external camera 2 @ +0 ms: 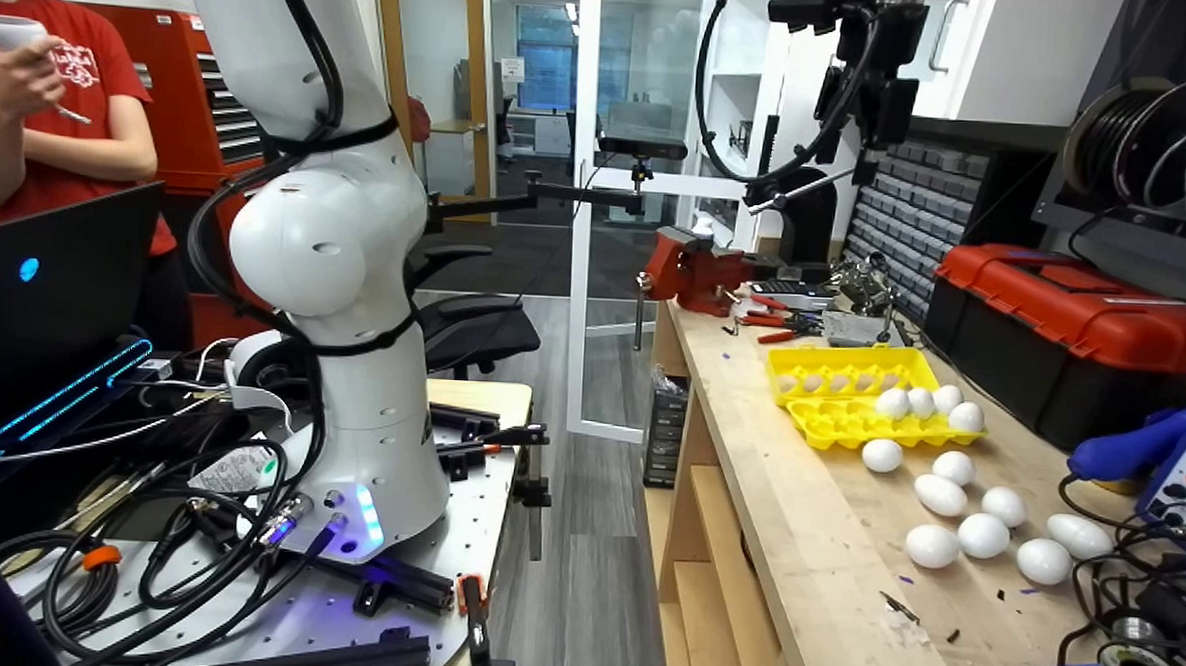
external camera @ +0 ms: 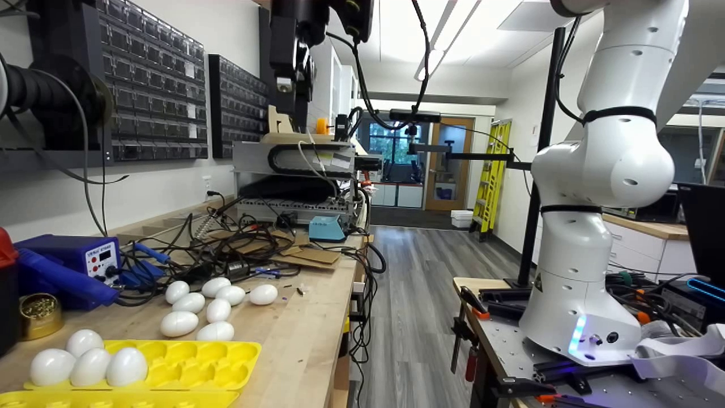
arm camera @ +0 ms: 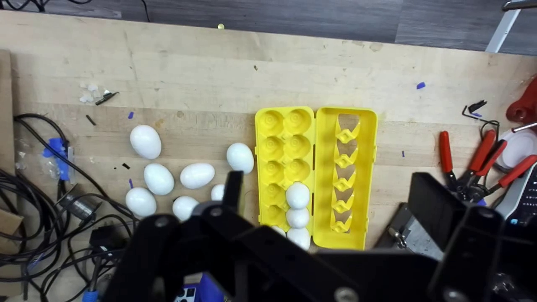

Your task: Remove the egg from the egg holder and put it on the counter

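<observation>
The yellow egg holder (arm camera: 272, 147) lies open on the wooden counter (arm camera: 188, 75); it shows in both exterior views (external camera: 243, 362) (external camera 2: 819, 433). Several white eggs (arm camera: 297, 196) sit together at one end of it, one partly hidden behind my gripper in the wrist view; they also show in both exterior views (external camera: 127, 367) (external camera 2: 892, 403). Several loose white eggs (arm camera: 145, 141) lie on the counter beside the holder. My gripper (arm camera: 331, 193) is open and empty, its fingers wide apart, high above the counter, as both exterior views (external camera: 294, 90) (external camera 2: 862, 125) show.
Red-handled pliers (arm camera: 447, 151) and a red vise (external camera 2: 696, 267) are beyond the holder. A red and black toolbox (external camera 2: 1083, 334) stands at the wall. A blue soldering station (external camera: 85, 258) and tangled black cables (external camera: 249, 249) lie past the loose eggs.
</observation>
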{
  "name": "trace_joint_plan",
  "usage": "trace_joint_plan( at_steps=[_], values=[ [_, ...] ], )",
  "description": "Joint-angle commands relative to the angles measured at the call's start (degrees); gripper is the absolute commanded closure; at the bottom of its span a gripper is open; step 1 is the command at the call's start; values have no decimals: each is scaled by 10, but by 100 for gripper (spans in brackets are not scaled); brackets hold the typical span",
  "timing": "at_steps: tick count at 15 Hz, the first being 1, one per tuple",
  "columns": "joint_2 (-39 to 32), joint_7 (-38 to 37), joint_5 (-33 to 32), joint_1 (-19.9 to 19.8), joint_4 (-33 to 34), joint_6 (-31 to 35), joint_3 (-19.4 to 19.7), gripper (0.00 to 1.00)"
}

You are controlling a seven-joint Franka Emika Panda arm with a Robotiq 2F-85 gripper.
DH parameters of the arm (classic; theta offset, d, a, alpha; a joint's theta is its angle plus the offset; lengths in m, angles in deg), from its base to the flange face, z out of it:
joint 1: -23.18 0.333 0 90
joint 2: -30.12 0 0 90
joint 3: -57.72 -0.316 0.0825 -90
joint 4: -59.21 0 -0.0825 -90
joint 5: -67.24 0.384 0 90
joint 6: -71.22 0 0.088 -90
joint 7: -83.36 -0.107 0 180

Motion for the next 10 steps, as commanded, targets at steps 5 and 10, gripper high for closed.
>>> trace_joint_plan(
  at_steps=[5,10],
  values=[
    [-1,-3,-1,6,2,-2,6,0],
    [-28,-22,-25,15,10,7,-8,0]
  ],
)
